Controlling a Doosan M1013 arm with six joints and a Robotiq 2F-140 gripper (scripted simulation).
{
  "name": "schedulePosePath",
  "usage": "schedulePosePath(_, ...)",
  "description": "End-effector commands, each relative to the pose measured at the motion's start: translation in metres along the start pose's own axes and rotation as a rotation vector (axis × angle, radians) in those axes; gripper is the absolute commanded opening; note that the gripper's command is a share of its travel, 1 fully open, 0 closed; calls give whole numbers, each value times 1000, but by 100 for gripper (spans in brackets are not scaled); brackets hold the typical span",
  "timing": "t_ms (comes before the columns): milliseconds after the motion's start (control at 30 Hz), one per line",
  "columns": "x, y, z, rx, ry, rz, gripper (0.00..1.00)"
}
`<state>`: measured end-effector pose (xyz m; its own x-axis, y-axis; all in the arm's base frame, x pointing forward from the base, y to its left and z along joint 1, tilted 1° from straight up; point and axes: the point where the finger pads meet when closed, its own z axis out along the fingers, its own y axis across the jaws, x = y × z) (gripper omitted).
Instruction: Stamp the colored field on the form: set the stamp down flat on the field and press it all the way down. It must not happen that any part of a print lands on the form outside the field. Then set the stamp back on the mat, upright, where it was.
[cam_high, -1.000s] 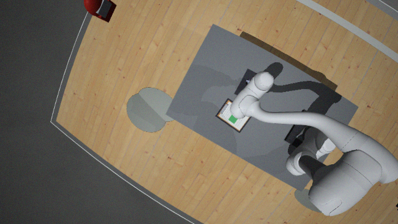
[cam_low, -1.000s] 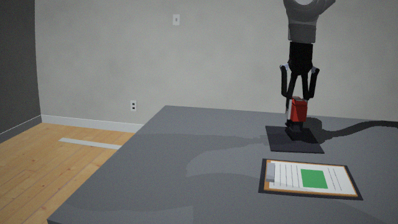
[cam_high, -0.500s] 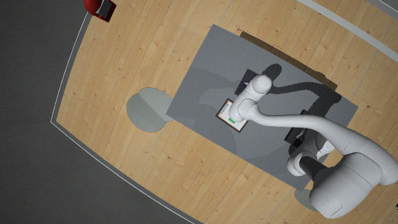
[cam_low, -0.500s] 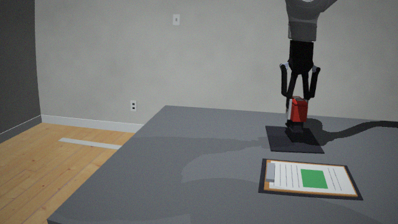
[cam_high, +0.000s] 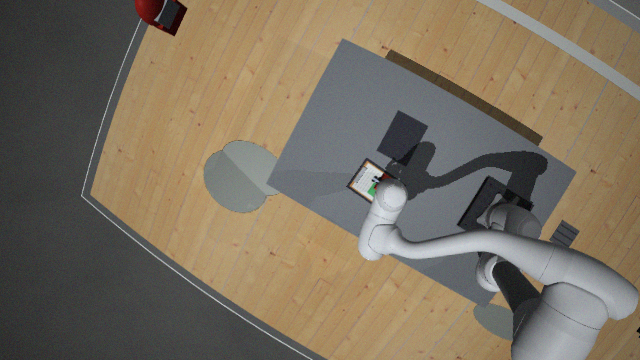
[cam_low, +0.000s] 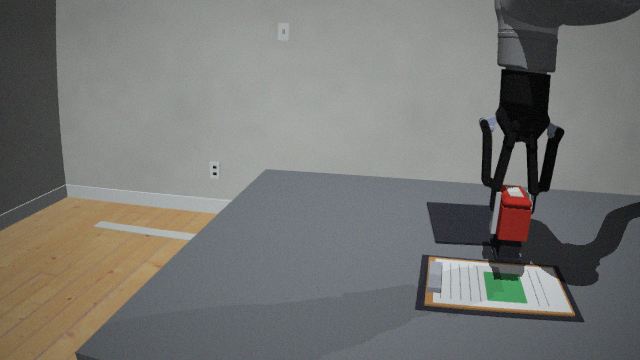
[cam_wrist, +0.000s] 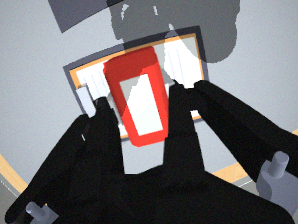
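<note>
One stamp (cam_low: 512, 220), and your gripper (cam_low: 515, 192) is clamping it by its red body, carrying it upright over the form (cam_low: 465, 285). Its base is hovering at the far edge of the green field (cam_low: 505, 289), seemingly not yet touching. You're lining up the press; next you're needing to centre, lower flat, push fully down.

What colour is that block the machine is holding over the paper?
Red, with a pale patch on top. The stamp shows best in the exterior view.
</note>
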<state>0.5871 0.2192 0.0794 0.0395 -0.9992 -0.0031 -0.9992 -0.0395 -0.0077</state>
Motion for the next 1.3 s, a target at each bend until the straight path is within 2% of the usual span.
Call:
schedulePosePath(0,-44,4,0,1,12,7,17)
schedulePosePath(367,-58,2,0,1,12,8,17)
schedulePosePath(1267,-44,2,0,1,12,8,17)
